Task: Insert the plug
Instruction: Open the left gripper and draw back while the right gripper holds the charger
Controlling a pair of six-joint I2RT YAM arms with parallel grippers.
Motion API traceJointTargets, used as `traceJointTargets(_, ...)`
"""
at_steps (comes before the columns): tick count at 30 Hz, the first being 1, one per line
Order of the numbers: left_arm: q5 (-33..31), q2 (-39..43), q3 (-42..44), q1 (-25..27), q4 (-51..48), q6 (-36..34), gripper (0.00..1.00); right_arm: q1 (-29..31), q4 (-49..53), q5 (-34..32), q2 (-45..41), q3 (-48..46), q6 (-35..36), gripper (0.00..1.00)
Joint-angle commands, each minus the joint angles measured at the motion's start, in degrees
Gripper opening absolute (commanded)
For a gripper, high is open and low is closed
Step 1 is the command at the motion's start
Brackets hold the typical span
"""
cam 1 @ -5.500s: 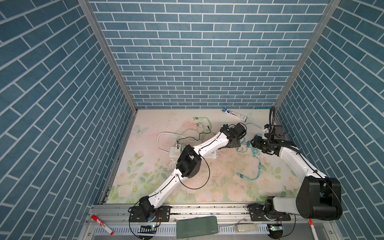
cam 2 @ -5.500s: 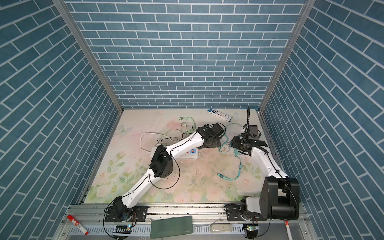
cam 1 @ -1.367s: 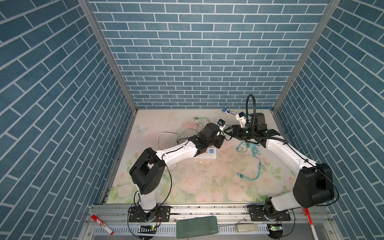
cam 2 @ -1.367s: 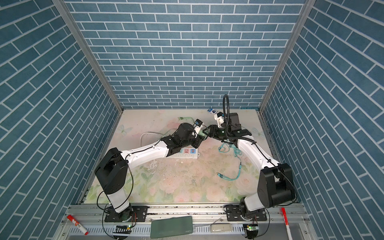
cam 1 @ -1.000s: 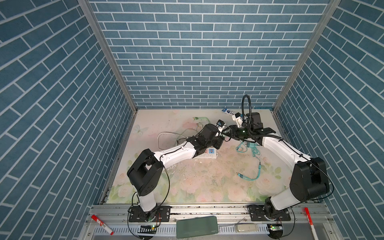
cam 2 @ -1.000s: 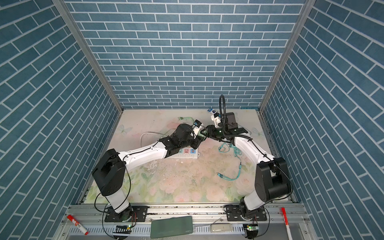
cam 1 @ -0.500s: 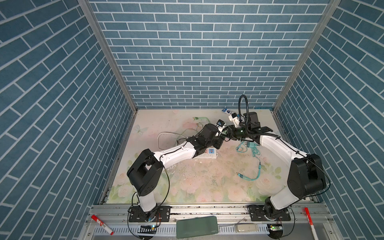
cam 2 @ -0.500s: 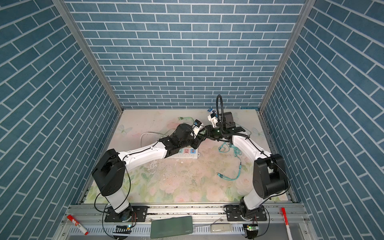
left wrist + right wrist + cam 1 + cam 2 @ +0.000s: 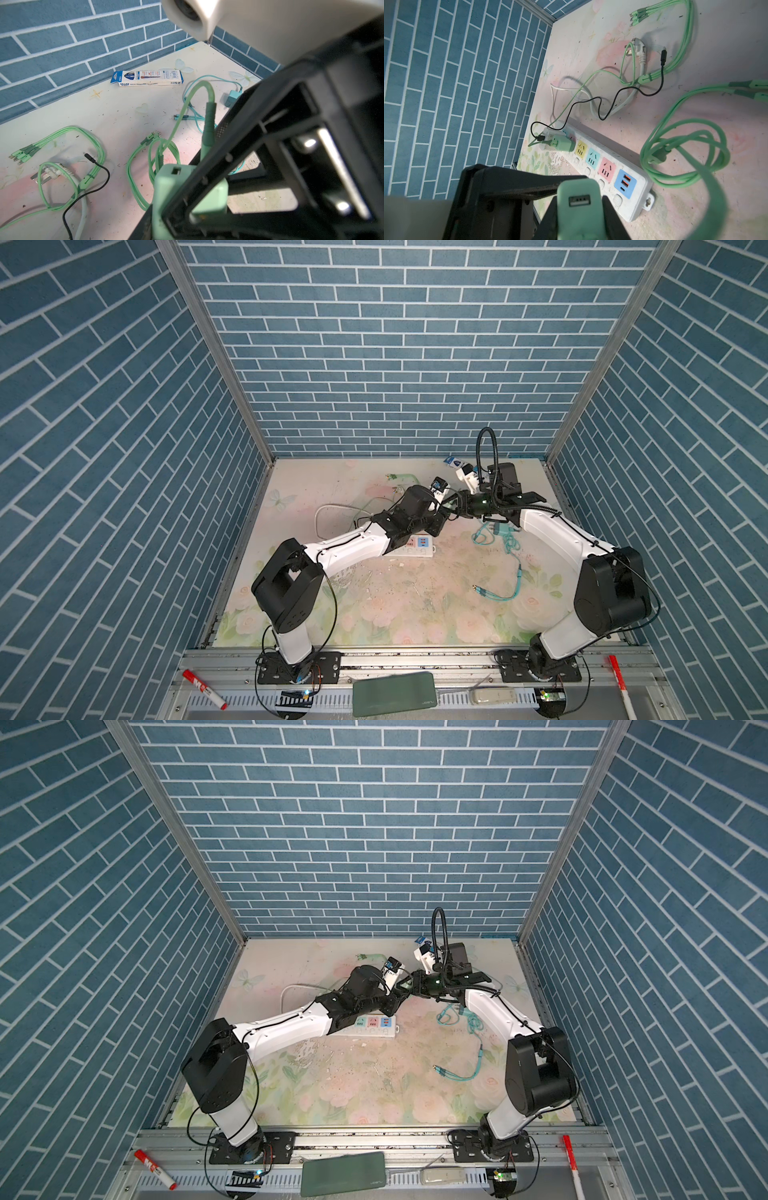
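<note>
Plug (image 9: 578, 214) first: it is a pale green charger block held up off the tabletop (image 9: 374, 605), pinched between both arms where they meet in mid-air. The right hand (image 9: 458, 506) has its fingers narrowed onto the block's two sides, and the USB face looks straight back at that wrist. I judge that the prongs point away from the wrist; they are hidden. The left hand (image 9: 443, 517) is partly closed and appears to clamp the same block from the other side, with one dark finger lying against its edge. A green cable (image 9: 683, 149) trails from the block and loops on the tabletop.

In both top views the power strip (image 9: 409, 549) lies flat at about 7 o'clock from the held plug, and lower. Its long axis runs roughly 9 to 3 o'clock. The left forearm covers its 9 o'clock part, so only the 3 o'clock end shows. From the right wrist view, the yellow socket (image 9: 581, 148), cyan socket (image 9: 592, 159) and pink socket (image 9: 608, 169) stand free. Another green charger (image 9: 563, 143) already sits at the far end.

The right hand is the better placed, I judge. It comes in from 3 o'clock with free sockets ahead of it. The plug must swing down toward 7 o'clock, prongs square to the strip's face. The left hand would have to let go first.
</note>
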State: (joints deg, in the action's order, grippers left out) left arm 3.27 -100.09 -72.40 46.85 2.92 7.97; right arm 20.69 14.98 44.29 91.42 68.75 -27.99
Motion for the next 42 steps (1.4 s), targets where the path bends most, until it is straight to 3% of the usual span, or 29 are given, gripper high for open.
traceJointTargets(1, -1.7, 0.8, -0.6, 0.3, 1.7, -0.5, 0.40, 1.0, 0.8, 0.4, 0.0, 2.8, -0.5, 0.03)
traceJointTargets(5, -2.3, 0.9, -0.7, 0.3, 1.2, -0.4, 0.55, 0.9, 2.7, -3.0, -1.0, 3.7, 0.7, 0.01)
traceJointTargets(8, -2.3, 1.5, -0.5, 0.2, 0.7, -0.6, 0.76, 1.0, 5.0, -5.6, -1.5, 5.1, 2.4, 0.00)
traceJointTargets(16, -3.1, 2.6, -1.5, -0.3, -2.6, -1.5, 0.96, 0.6, 9.6, -8.8, -0.8, 8.8, 5.7, 0.00)
traceJointTargets(30, -8.9, 12.6, 0.0, -6.3, -10.3, -3.3, 1.00, 0.6, 14.6, -9.4, 1.4, 15.5, 12.1, 0.00)
traceJointTargets(38, -18.7, 21.9, 4.5, -9.3, -15.0, -1.1, 1.00, 3.6, 15.2, -11.5, 2.3, 16.6, 23.8, 0.00)
traceJointTargets(42, -17.9, 27.6, 7.9, -12.1, -17.5, 3.1, 1.00, 5.8, 13.5, -9.0, 3.4, 16.7, 28.3, 0.00)
